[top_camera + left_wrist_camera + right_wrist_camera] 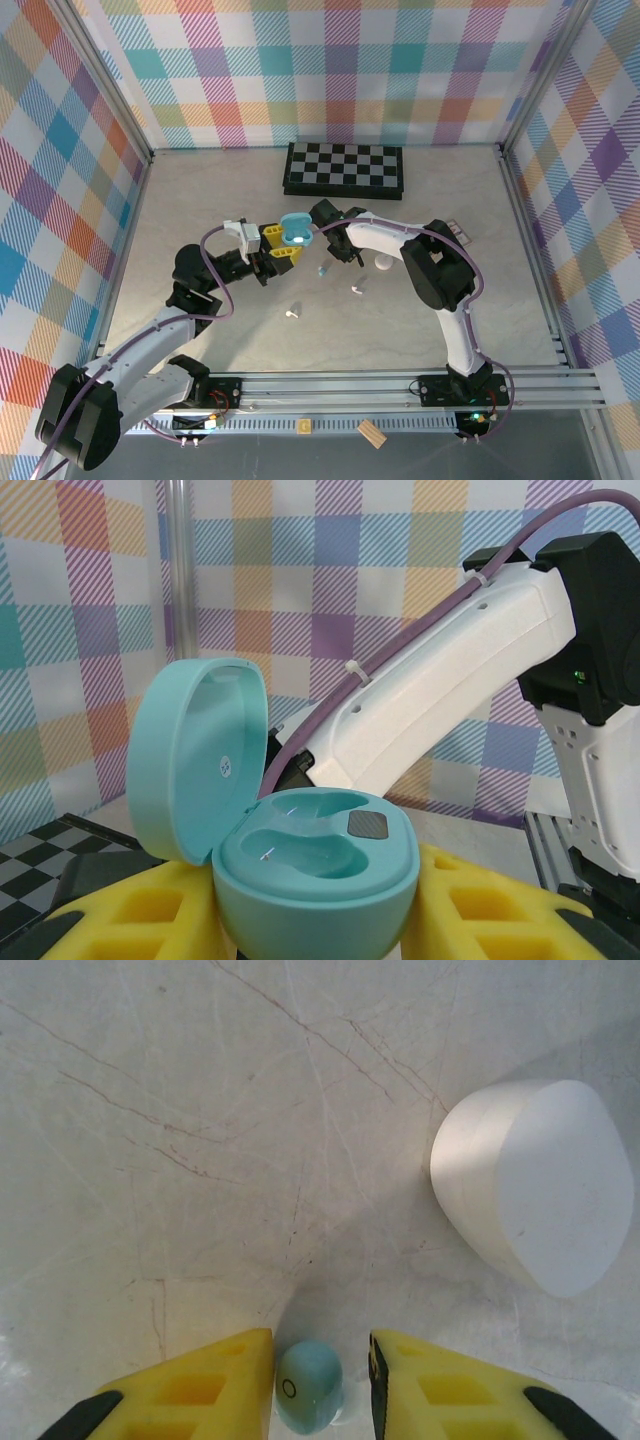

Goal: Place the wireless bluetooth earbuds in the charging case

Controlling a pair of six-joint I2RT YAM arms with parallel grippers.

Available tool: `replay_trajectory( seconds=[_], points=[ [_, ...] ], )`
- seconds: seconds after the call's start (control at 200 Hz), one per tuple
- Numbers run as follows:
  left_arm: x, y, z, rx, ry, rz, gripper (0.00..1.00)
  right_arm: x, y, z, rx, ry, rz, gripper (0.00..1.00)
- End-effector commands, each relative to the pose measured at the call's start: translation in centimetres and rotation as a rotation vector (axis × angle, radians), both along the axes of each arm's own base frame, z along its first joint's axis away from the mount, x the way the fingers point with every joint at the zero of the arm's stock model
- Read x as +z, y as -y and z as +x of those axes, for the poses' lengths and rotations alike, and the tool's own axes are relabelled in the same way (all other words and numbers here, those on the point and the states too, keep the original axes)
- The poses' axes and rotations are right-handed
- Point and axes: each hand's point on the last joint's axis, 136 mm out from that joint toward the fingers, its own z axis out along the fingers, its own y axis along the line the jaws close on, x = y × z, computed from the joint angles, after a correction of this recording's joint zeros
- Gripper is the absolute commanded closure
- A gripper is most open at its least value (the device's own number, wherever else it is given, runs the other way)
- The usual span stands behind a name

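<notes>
My left gripper (318, 910) is shut on the open teal charging case (310, 865), held upright off the table with its lid (195, 760) tipped back. Both sockets are empty. From above, the case (296, 231) sits between the yellow fingers (272, 236). My right gripper (320, 1385) points down at the table, open, with a light blue earbud (308, 1385) between its fingers, close against the left finger (215, 1385). From above, a light blue earbud (322, 270) lies just below the right wrist (335, 235). Two white earbuds (357, 290) (291, 313) lie on the table.
A shut white case (535, 1185) lies just right of the right gripper, also seen from above (383, 263). A folded chessboard (345, 167) lies at the back. A wooden block (371, 433) rests on the front rail. The right arm (450, 670) crosses close behind the teal case.
</notes>
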Motion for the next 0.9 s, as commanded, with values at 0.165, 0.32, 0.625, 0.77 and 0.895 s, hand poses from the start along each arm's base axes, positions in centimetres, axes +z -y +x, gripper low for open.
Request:
replay_trajectory(
  seconds=[0.165,0.32,0.625,0.77,0.895],
  points=[
    [0.5,-0.1,0.1,-0.006,0.034,-0.005,0.61,0.4,0.3,-0.5,0.02,-0.015,-0.022,0.66],
    [0.6,-0.1,0.1,-0.005,0.037,-0.007,0.61,-0.3,0.4,-0.2,0.018,-0.012,-0.045,0.67],
    [0.6,-0.3,0.0,-0.001,0.036,-0.004,0.61,0.4,1.1,0.4,-0.005,0.016,-0.078,0.72],
    [0.6,-0.2,0.0,-0.003,0.035,-0.004,0.61,-0.2,1.4,0.4,-0.011,0.006,-0.084,0.74],
    [0.6,-0.2,0.0,-0.005,0.035,-0.005,0.61,-0.6,1.5,0.4,-0.015,0.002,-0.088,0.78]
  ],
)
